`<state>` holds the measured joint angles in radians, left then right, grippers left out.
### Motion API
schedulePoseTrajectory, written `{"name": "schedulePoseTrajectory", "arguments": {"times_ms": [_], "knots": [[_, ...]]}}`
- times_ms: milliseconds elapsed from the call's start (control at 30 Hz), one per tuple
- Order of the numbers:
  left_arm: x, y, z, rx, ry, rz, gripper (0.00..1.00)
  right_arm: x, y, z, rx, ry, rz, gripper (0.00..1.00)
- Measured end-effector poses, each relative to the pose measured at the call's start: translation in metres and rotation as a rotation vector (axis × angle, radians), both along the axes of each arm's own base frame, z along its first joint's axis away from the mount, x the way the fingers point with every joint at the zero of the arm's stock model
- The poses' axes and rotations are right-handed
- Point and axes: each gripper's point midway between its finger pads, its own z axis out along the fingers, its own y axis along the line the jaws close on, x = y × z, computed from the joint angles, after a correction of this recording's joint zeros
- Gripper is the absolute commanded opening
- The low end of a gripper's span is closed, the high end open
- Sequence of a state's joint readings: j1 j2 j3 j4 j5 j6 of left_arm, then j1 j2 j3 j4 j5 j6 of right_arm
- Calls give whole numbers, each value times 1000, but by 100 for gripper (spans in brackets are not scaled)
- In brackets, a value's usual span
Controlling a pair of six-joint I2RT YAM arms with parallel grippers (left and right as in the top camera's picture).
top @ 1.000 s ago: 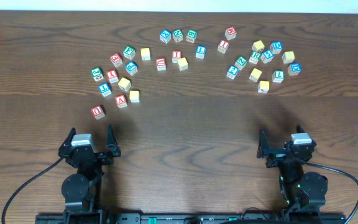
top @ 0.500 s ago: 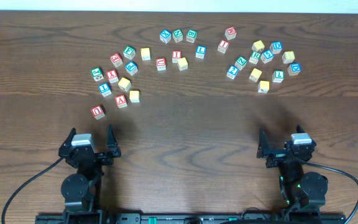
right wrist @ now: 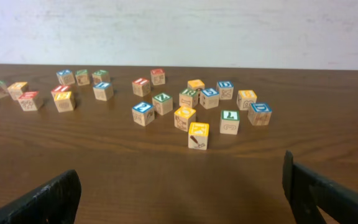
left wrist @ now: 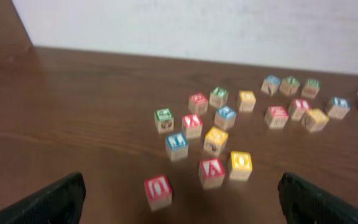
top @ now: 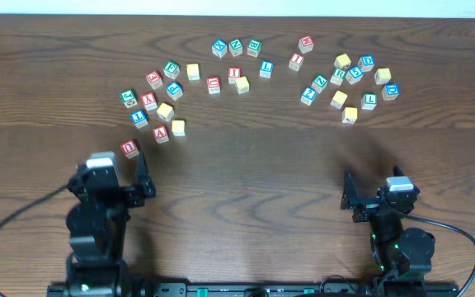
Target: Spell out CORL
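Wooden alphabet cubes (top: 242,83) lie scattered across the far surface (top: 246,165), with the green R cube (top: 337,74) right of the blue L cube (top: 265,68). My left gripper (top: 112,172) and right gripper (top: 378,194) hang open, empty.

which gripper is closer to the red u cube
Left. The left gripper is just short of the red U cube, jaws open, not touching; the right gripper sits far off on the other side.

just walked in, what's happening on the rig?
Setup for spelling CORL; nothing lined up yet. The small wooden letter cubes lie scattered in an arc across the far side of the dark wooden table. The left gripper sits just short of the red-topped U cube, fingers open and empty. The right gripper sits near its base, also open and empty.
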<state>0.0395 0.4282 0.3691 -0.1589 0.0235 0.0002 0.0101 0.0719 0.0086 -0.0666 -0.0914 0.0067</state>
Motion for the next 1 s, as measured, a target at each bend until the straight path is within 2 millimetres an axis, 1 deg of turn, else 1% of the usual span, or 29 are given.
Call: {"name": "schedulePoseTrajectory", "arguments": {"times_ms": [267, 333, 533, 667, 733, 800, 900, 1000], "knots": [[28, -7, 42, 22, 165, -61, 98, 0, 0, 0, 0, 0, 0, 99], [36, -9, 50, 18, 215, -75, 98, 0, 0, 0, 0, -1, 0, 99], [62, -12, 67, -8, 423, -103, 98, 0, 0, 0, 0, 0, 0, 99], [86, -16, 70, -32, 545, -128, 98, 0, 0, 0, 0, -1, 0, 99], [99, -19, 70, -45, 563, -145, 98, 0, 0, 0, 0, -1, 0, 99], [111, -23, 66, -63, 578, -168, 98, 0, 0, 0, 0, -1, 0, 99], [116, -28, 54, -84, 612, -193, 98, 0, 0, 0, 0, -1, 0, 99], [118, -30, 50, -96, 626, -205, 98, 0, 0, 0, 0, -1, -2, 99]]}}
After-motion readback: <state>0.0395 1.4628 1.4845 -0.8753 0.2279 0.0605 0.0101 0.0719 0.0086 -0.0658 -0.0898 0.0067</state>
